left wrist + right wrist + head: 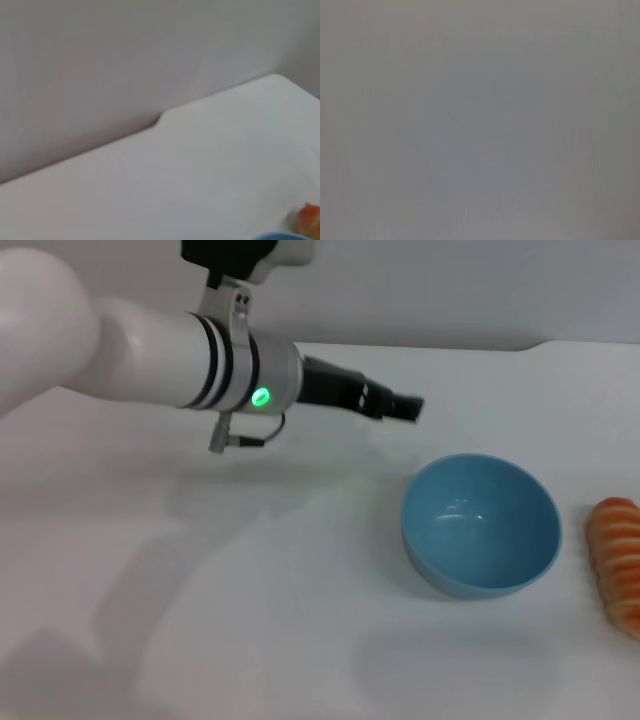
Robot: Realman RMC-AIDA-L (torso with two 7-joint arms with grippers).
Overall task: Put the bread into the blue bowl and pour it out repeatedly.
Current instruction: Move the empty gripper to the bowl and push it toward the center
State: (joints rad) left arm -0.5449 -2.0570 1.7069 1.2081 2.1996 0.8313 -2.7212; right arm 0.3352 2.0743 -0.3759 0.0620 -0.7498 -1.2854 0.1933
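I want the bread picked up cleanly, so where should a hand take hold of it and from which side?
Probably from above, across the bread's narrow width near its visible middle. It lies flat on the table, right of the blue bowl, its length running front to back; part is out of view.

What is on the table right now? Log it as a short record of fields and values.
bread: lying on the table at the right edge of the head view, outside the bowl, partly cut off by the frame
blue bowl: upright and empty, just left of the bread, apart from it
left hand: held above the table, behind and left of the bowl, holding nothing
right hand: not in view
task state: bread not yet in the bowl
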